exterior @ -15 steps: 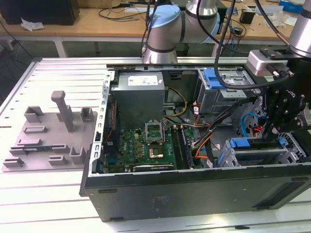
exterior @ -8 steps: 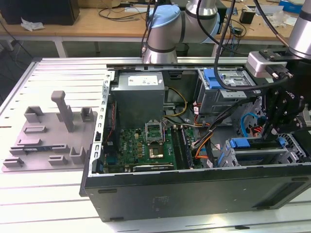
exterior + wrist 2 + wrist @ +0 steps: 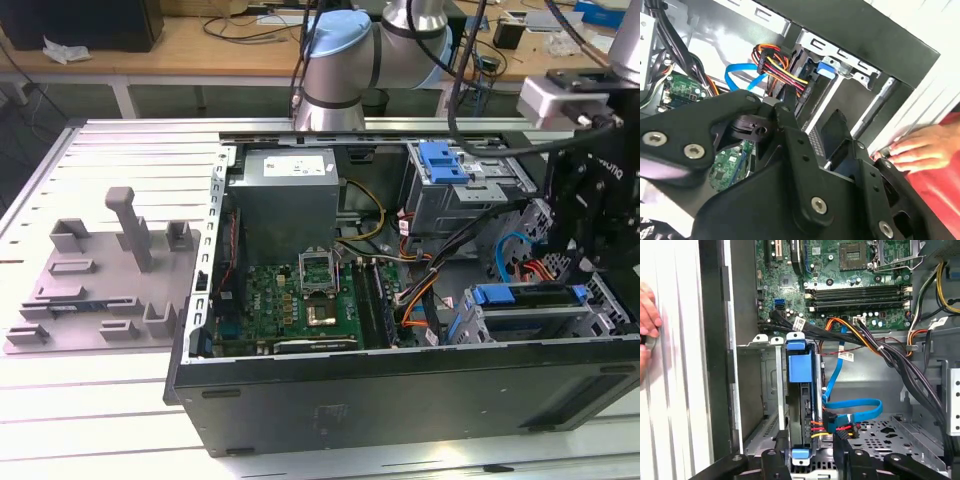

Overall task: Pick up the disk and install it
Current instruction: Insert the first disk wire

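The disk (image 3: 801,405) stands on edge in the drive cage (image 3: 771,390) near the lower middle of the first wrist view, its blue carrier showing at both ends, with a blue data cable (image 3: 852,407) and a bundle of power wires (image 3: 822,427) lying loose beside it. It looks seated in its bay, or nearly so. The pincer (image 3: 812,460) sits at the bottom edge of that frame, its black links right at the near end of the disk. Whether it is gripping the carrier cannot be told. To finish the seating well, the push should run straight along the cage rails, keeping the cables from being pinched. A person's hand (image 3: 920,147) rests on the counter (image 3: 680,365) beside the computer case (image 3: 400,390).
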Controlling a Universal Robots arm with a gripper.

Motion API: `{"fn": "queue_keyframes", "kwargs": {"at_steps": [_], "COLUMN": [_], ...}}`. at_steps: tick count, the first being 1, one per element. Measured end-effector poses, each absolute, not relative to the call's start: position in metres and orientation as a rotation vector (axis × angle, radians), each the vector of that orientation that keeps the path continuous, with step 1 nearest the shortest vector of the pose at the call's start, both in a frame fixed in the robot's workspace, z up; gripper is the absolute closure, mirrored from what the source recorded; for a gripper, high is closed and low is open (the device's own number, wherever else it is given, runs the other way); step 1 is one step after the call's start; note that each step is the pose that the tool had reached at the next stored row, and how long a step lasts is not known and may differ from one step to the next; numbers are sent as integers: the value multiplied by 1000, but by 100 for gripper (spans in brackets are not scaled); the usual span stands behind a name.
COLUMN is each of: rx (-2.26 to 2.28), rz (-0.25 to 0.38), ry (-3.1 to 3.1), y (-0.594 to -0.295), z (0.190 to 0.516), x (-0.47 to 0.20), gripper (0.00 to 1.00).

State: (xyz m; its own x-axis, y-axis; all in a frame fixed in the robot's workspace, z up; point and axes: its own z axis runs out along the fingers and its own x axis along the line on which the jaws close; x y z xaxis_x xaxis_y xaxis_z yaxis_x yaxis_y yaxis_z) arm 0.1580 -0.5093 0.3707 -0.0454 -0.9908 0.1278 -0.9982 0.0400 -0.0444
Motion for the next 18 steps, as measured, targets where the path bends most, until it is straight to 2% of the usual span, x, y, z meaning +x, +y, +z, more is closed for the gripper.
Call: {"fn": "queue_keyframes", "kwargs": {"at_steps": [1,2,3,5,6,18], "rx": [2103,2089,2085,2078,2076,2069], "rz": [236,263,271,284,290,303], "ry": [-2193,-2178,-2173,-2166,-2163,-2155], "y": [-500,-494,-492,-489,-488,-486], "z": [376,380,380,381,382,382], "x": [158,158,158,158,158,158], "gripper": [52,60,66,66,73,73]}}
